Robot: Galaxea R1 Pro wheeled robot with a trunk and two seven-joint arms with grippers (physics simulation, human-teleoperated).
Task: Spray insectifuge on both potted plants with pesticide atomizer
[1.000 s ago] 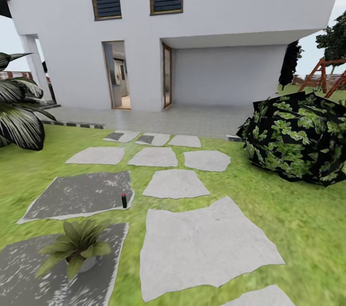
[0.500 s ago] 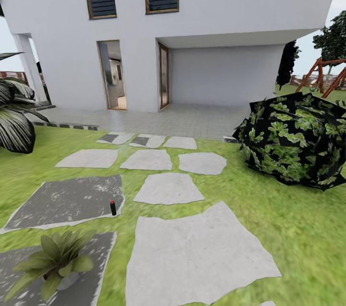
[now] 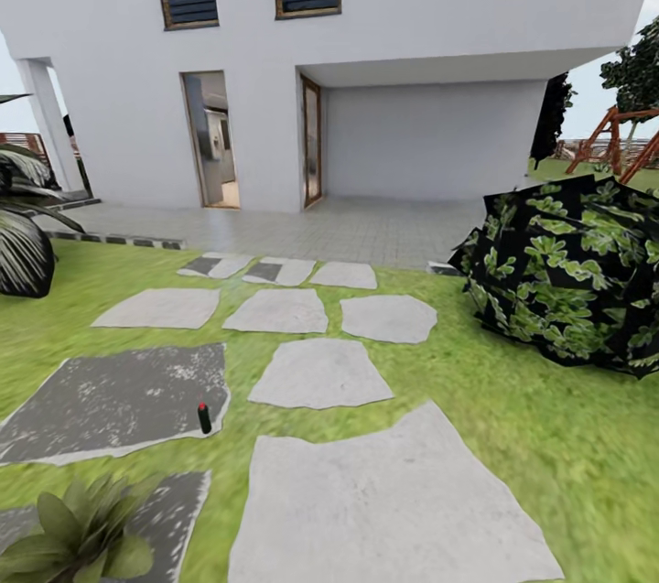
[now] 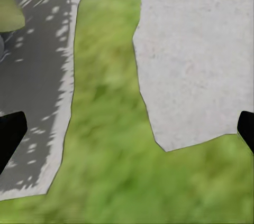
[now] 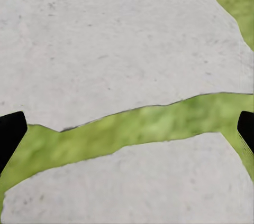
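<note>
The pesticide atomizer (image 3: 204,417), a tiny dark bottle with a red top, stands upright at the right edge of a dark grey slab (image 3: 119,400) in the garden lawn. One potted plant (image 3: 78,533), a low rosette of olive-green leaves, sits on the nearer dark slab at the picture's lower left corner, partly cut off. A leaf of it shows in the left wrist view (image 4: 8,12). My left gripper (image 4: 127,134) hangs open over grass between two slabs. My right gripper (image 5: 127,131) is open above pale slabs, holding nothing.
Pale stepping slabs (image 3: 320,372) lead over the lawn to a white house with an open doorway (image 3: 209,142). A big dark leafy bush (image 3: 572,276) stands at the right. A large striped-leaf plant (image 3: 23,240) is at the left edge.
The whole head view has shifted, so the camera has moved: the atomizer and the potted plant now sit further left and lower in the picture. Nothing in the garden has moved.
</note>
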